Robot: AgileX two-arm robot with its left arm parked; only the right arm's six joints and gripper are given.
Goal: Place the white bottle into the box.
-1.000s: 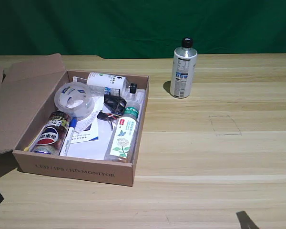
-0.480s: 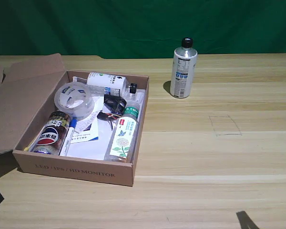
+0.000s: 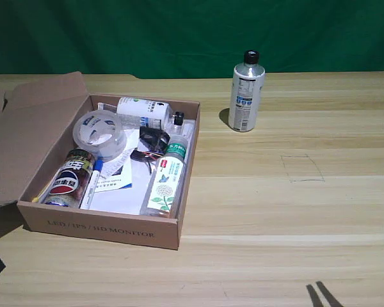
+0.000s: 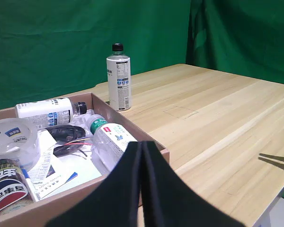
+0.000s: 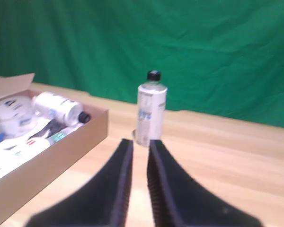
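One white bottle [image 3: 246,92], black-capped, stands upright, its label print seemingly dark.

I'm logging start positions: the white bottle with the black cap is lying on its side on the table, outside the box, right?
Not quite. The white bottle is outside the box, but it stands upright on the table, cap up, not on its side. The exterior view shows this plainly.
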